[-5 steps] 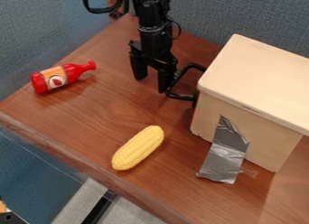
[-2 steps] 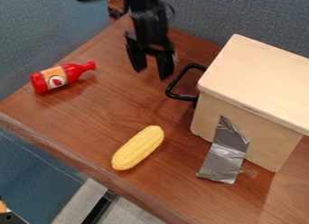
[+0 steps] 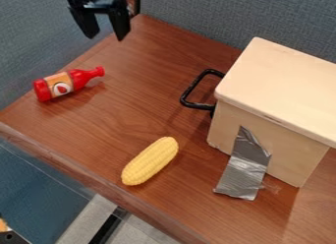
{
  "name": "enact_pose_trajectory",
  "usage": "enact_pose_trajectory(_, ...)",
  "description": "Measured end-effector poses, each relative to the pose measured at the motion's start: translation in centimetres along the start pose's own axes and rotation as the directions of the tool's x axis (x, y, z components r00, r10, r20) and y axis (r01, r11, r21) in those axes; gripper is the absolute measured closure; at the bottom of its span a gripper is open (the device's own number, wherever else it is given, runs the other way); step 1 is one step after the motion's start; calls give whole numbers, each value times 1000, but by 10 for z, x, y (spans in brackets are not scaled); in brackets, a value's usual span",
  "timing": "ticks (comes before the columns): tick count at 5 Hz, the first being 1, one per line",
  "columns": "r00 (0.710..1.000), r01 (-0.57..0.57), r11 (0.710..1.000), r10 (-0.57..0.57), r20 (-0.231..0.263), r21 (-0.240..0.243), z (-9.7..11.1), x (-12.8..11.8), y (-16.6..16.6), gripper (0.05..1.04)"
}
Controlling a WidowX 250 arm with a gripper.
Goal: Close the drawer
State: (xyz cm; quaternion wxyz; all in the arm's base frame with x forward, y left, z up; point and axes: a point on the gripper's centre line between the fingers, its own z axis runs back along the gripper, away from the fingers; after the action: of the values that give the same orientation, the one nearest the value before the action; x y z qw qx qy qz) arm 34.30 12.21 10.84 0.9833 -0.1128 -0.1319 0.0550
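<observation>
Camera view: gripper (image 3: 105, 37) hangs at upper left, jaws open, well apart from box (image 3: 275, 85). Black drawer handle (image 3: 195, 86) juts from box's left side. Corn (image 3: 150, 161) lies left of silver tape (image 3: 244, 170).

I can read no print here. On the red bottle (image 3: 80, 78), left in frame, I see an orange label (image 3: 56, 80).

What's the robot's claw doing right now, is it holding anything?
The gripper is open, with nothing between its fingers.
</observation>
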Motion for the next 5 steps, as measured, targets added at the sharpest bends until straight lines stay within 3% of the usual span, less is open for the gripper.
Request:
enact_pose_trajectory(3, 990, -29, 999, 34, -135, 40, 26, -60, -11, 83)
enact_pose_trajectory(4, 989, 16, 998, -7, -148, 56, 21, -70, -20, 83)
enact_pose_trajectory(5, 990, 68, 994, -56, -128, 90, 17, -80, -24, 83)
